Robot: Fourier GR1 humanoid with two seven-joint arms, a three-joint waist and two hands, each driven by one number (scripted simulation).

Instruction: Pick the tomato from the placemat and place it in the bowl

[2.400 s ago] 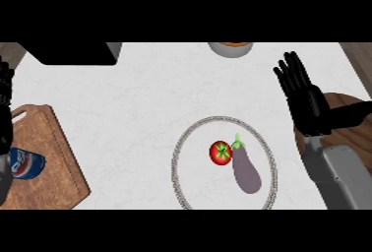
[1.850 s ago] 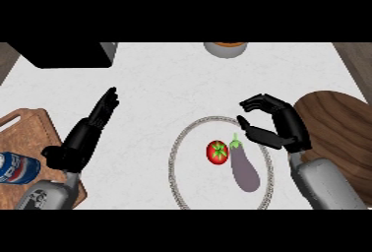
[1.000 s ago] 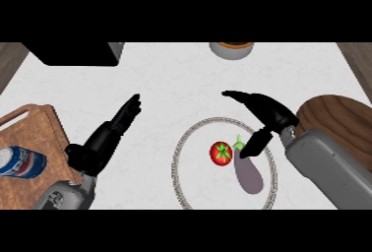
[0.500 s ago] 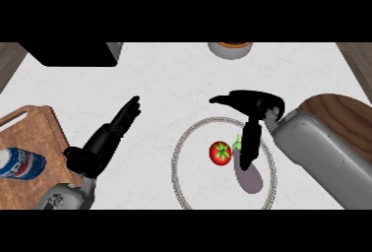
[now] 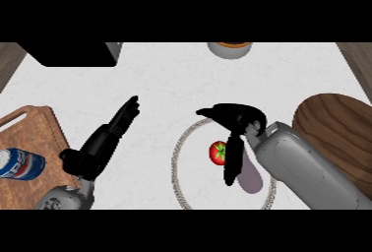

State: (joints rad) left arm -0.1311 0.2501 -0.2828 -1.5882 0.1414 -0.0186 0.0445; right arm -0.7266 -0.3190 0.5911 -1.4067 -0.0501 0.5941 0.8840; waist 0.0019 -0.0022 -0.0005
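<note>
Nearest me, my right hand (image 5: 236,135) has swung lower over the round placemat (image 5: 176,162) than half a second ago, fingers draped open, gripping nothing. So I judge the grasp imminent. The tomato (image 5: 217,152) lies on the placemat, just left of those fingers. Farther back, the bowl (image 5: 230,49) waits.

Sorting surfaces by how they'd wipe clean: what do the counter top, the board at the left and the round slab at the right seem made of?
The counter top looks like pale polished stone, maybe marble, given its faint grey veining. The board at the left looks like reddish wood, with visible grain and a handle cut-out. The round slab seems to be darker wood, showing long grain streaks; the finish is hard to judge.
</note>
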